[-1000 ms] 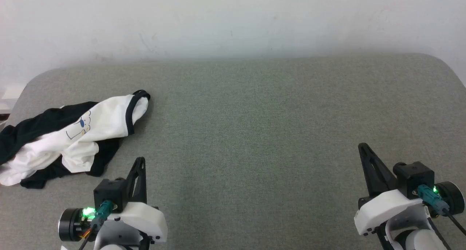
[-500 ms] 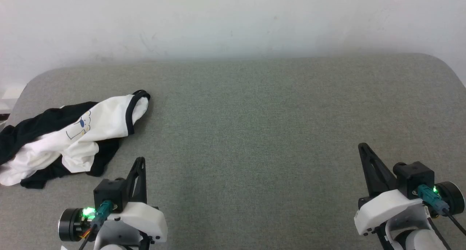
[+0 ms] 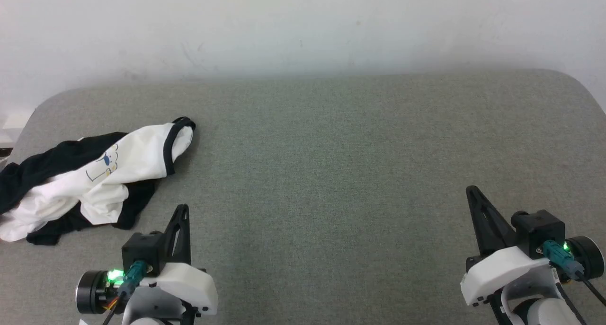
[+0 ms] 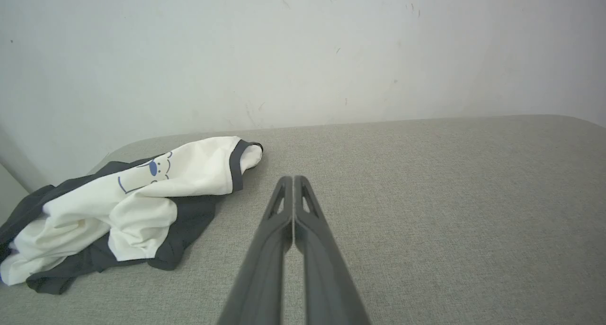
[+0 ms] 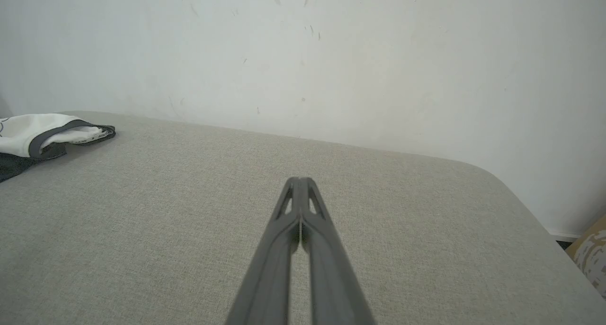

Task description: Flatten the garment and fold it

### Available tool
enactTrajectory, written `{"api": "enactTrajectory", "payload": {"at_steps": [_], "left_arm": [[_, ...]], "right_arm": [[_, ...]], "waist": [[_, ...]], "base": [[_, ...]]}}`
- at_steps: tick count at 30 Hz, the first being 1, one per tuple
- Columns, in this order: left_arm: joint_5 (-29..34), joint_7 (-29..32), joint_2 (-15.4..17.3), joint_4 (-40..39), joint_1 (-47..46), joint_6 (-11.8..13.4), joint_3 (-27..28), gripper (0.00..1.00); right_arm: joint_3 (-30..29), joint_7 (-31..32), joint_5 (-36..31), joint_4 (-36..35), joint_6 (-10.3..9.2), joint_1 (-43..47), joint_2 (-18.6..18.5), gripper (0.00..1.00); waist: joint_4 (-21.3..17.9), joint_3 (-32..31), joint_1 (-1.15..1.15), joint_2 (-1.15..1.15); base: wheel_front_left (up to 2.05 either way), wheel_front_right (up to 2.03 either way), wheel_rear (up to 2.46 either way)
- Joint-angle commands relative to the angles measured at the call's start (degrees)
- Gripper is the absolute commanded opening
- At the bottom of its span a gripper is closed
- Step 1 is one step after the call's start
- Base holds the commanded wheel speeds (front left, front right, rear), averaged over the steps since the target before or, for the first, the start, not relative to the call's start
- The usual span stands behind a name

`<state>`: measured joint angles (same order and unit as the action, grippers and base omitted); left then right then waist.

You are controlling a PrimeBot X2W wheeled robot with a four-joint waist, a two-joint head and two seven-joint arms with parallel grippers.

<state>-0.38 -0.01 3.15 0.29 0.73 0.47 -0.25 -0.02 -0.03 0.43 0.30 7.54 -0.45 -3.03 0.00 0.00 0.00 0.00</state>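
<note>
Left gripper (image 3: 182, 210), two long dark fingers: pressed together, holding nothing. Right gripper (image 3: 472, 192): same, closed and empty.
Soft white T-shirt with black sleeves and black neck trim (image 3: 128, 166): crumpled heap, far-left side of grey fabric-covered table (image 3: 331, 164), unflattened. Left gripper near its front edge, not touching; right gripper well apart.
Head and left wrist views: small cartoon print facing up.
Right wrist view: collar end at left edge; tan mottled object (image 5: 589, 256) past table corner, identity unclear.
White scuffed wall (image 3: 303, 27) behind table.
</note>
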Motion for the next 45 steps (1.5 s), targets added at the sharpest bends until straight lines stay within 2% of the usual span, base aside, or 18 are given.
{"api": "enactTrajectory", "payload": {"at_steps": [1,16,17,45], "left_arm": [[0.38,0.01,-0.27,-0.29,-0.73,-0.47,0.25,0.00],[0.38,0.01,-0.27,-0.29,-0.73,-0.47,0.25,0.00],[0.00,0.00,0.00,0.00,0.00,0.00,0.00,1.00],[-1.22,-2.66,-0.02,-0.96,0.98,0.36,-0.97,1.00]], "right_arm": [[0.02,0.03,-0.43,-0.30,-0.05,0.45,0.15,0.00],[0.02,0.03,-0.43,-0.30,-0.05,0.45,0.15,0.00],[0.00,0.00,0.00,0.00,0.00,0.00,0.00,1.00],[-1.12,-2.66,4.34,1.04,-0.01,0.81,0.01,1.00]], "waist": [[0.00,0.00,0.00,0.00],[0.00,0.00,0.00,0.00],[0.00,0.00,0.00,0.00],[0.03,0.06,0.00,0.00]], "base": [[0.00,0.00,0.00],[0.00,0.00,0.00],[0.00,0.00,0.00],[0.00,0.00,0.00]]}}
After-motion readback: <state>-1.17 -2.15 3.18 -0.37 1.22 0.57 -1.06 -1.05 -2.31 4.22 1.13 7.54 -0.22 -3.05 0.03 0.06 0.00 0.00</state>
